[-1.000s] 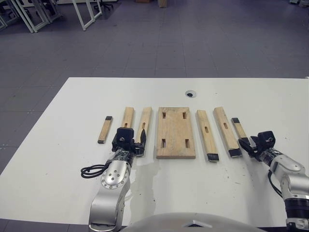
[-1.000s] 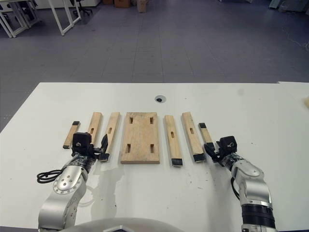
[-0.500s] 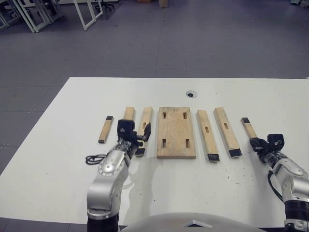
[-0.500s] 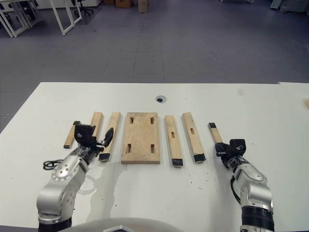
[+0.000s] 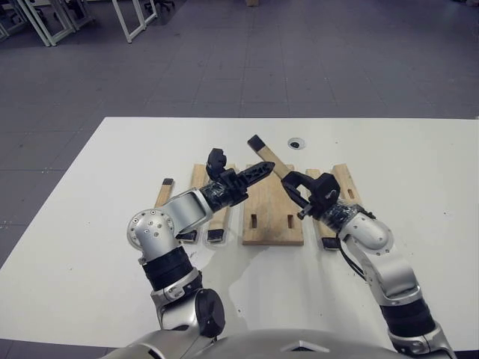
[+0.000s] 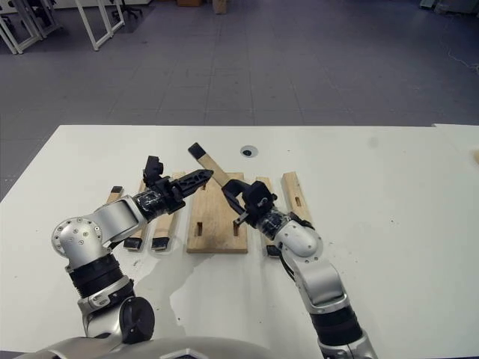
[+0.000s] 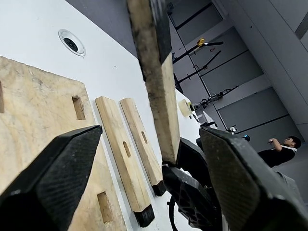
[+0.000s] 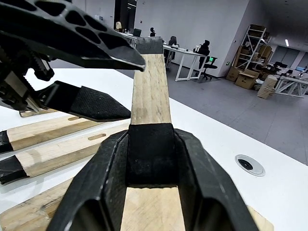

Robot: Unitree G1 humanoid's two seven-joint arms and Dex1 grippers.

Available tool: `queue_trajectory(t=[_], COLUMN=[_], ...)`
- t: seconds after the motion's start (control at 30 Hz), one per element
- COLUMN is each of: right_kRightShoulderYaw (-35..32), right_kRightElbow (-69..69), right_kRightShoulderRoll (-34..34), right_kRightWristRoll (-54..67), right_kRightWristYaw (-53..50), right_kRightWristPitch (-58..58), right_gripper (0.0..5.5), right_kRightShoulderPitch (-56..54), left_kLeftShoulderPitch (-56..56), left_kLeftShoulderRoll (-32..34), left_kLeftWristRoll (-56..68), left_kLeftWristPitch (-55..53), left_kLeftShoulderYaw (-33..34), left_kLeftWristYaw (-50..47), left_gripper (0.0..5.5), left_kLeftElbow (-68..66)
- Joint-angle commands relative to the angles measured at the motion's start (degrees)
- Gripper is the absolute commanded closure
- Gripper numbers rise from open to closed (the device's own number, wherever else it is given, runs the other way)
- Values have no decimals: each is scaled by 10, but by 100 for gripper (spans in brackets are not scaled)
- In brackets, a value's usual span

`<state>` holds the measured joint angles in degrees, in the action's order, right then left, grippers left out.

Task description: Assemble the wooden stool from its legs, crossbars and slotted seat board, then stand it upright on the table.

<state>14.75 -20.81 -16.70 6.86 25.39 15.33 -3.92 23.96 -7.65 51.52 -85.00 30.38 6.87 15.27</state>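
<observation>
- A white table [image 5: 90,224] stands in a large room with a grey floor [image 5: 337,60]. White desk frames [image 5: 138,15] stand far behind it. A round cable hole [image 5: 296,142] sits in the tabletop just beyond the wooden parts.
- The slotted seat board [image 5: 266,224] lies flat at the middle of the table with its four slots facing up.
- On the robot's left of the board, the inner left leg [image 5: 220,221] and the outer left leg [image 5: 197,176] lie side by side. Their black ends point toward the robot.
- A short lying crossbar [image 5: 163,193] rests flat a little further left, apart from both legs.
- On the robot's right of the board lie the inner right leg [image 5: 313,176] and the outer right leg [image 5: 343,179], both partly covered by the right arm.
- The right gripper [image 5: 293,193] is clenched on the lower part of the raised crossbar [image 5: 267,155]. It holds the bar in the air above the far half of the seat board. The bar is tilted, with its black tip up and away toward the robot's left.
- The left gripper [image 5: 253,173] hovers over the board's far left corner and grasps nothing. Its fingers [image 7: 57,183] are spread wide, one on each side of the raised crossbar. The left wrist view shows a gap on either side.
</observation>
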Motion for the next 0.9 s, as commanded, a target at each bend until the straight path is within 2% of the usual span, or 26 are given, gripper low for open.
queue_trajectory(t=[0.03,0.3,0.9], right_kRightShoulderYaw=[11,46,18], right_kRightElbow=[-17,-53,-35], right_kRightShoulderRoll=[2,-1,4], right_kRightWristRoll=[-3,-2,-6], right_kRightWristYaw=[5,9,-3], right_kRightWristPitch=[16,34,36], right_gripper=[423,423,423], right_kRightShoulderPitch=[-6,51,47], left_kLeftShoulderPitch=[7,42,52], left_kLeftShoulderRoll=[-5,9,30], left_kLeftWristRoll=[4,13,88], left_kLeftWristPitch=[13,71,77], left_kLeftShoulderYaw=[-3,28,26], left_kLeftWristYaw=[-11,-51,-93], left_gripper=[176,176,477], left_kLeftElbow=[-16,-75,-87])
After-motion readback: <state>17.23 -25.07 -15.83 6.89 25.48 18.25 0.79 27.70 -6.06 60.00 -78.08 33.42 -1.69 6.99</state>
